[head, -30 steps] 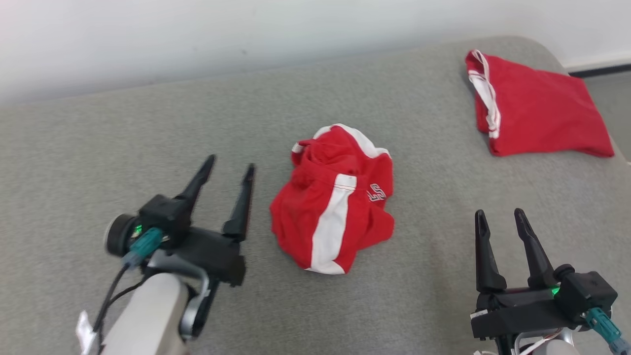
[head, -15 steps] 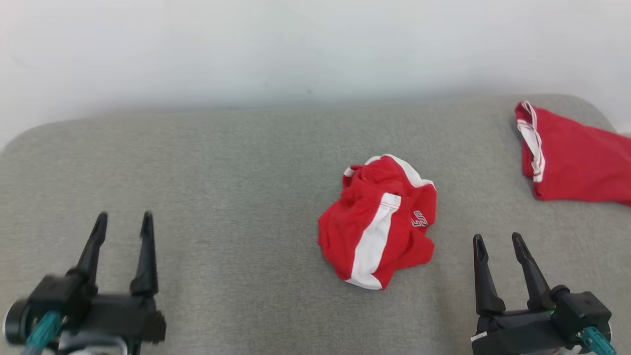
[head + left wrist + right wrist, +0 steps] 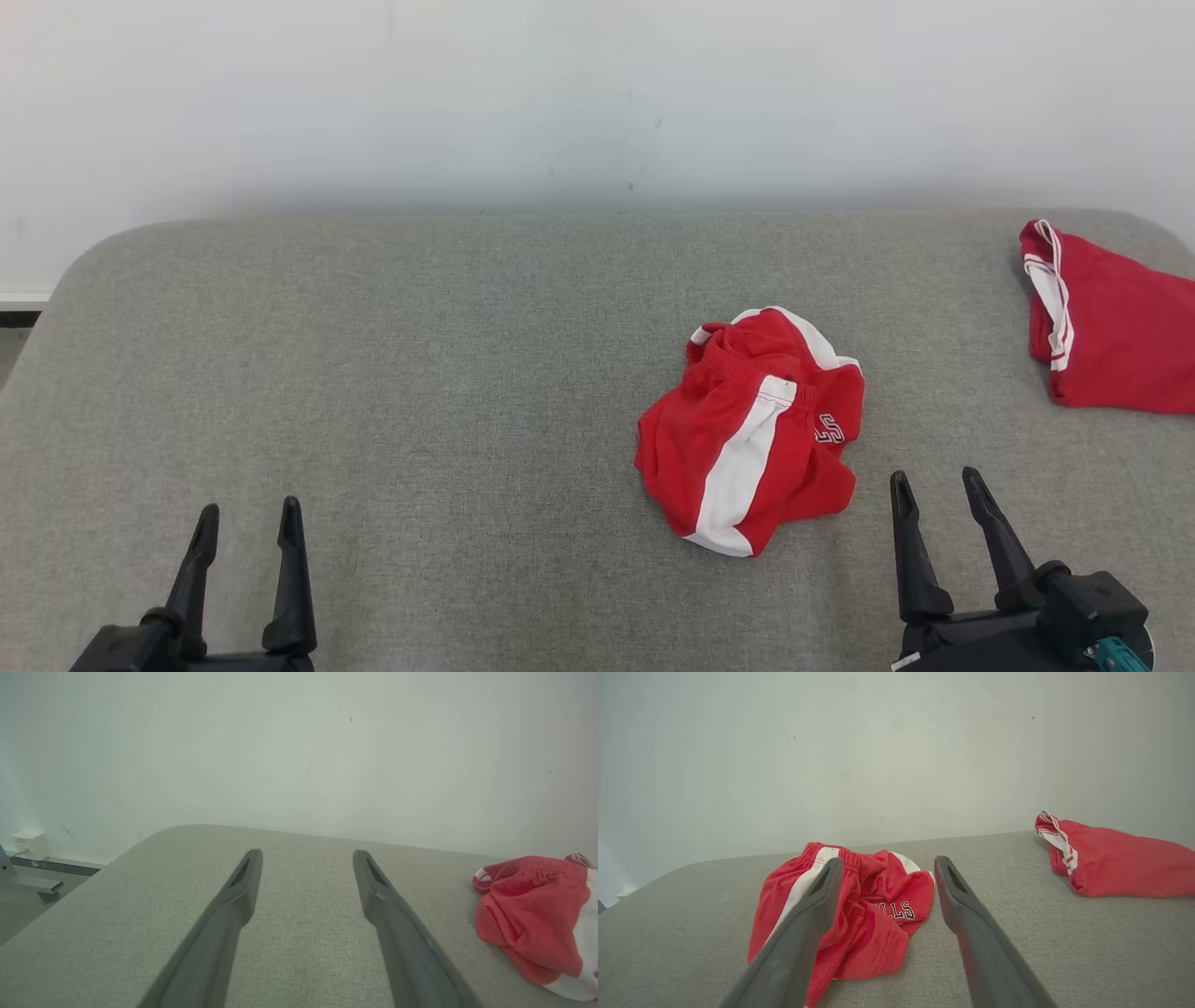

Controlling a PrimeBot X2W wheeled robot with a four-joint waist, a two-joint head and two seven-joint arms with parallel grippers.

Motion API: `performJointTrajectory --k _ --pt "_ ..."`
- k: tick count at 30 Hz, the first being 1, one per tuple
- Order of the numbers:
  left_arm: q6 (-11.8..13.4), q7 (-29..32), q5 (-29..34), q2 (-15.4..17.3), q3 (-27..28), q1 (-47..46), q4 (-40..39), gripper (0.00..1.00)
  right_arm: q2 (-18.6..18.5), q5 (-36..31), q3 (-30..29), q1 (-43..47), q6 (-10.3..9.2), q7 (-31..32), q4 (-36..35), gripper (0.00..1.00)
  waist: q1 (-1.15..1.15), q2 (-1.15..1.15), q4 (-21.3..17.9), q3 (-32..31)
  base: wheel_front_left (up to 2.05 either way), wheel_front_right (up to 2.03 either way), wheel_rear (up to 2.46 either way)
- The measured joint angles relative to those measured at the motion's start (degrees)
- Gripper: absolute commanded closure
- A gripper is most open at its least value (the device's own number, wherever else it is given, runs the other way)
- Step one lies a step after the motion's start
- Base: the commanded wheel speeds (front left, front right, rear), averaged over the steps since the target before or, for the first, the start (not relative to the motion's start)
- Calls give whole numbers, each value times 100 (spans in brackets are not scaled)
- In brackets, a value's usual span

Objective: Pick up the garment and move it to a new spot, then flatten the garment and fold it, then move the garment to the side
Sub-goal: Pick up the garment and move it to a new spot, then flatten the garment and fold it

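1. Garment (image 3: 752,434): red shorts with a white stripe, in a crumpled heap right of centre on the grey bench (image 3: 373,373); heap shape same as a second ago; nothing touching it.
2. Main change: left fingers (image 3: 290,537) were up just beside the heap's left edge a second ago; now pulled back to the lower left, well apart from it; spread wide, empty.
3. Right fingers (image 3: 907,523): spread, empty, low near the heap's right side; barely moved relative to it.
4. Head camera swung too, so the frame shift isn't the cloth moving; spacing to the second red garment (image 3: 1111,336) at the far right edge looks unchanged.
5. My read: left arm has backed off to a rest pose; could be a release after the relocate, can't confirm; flatten and fold clearly not started.
6. Next grasp starts from open fingers on both sides; right arm is closer; I'd want a waistband or hem edge, not the bulk.
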Motion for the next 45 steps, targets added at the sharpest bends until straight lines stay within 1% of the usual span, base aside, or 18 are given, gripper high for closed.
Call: performJointTrajectory --k 8,18,31,37,45 --pt "-204 0 229 -243 280 75 37 0 -32 53 32 2 0 0 92 0 0 0 -13 11 0 0 0" --pt "-436 0 431 -422 490 87 114 0 -34 69 55 1 0 0 160 0 0 0 -57 -25 0 0 0" --pt "-601 -1 598 -555 569 34 235 0 -38 91 129 -23 0 0 172 0 0 0 -43 18 0 0 0" --pt "-650 0 630 -623 536 -44 265 0 -247 93 438 -404 0 46 343 0 0 0 78 85 0 0 0" --pt "-678 0 635 -690 491 -151 350 0 -575 153 602 -1135 0 255 1031 0 0 0 391 224 0 0 0"
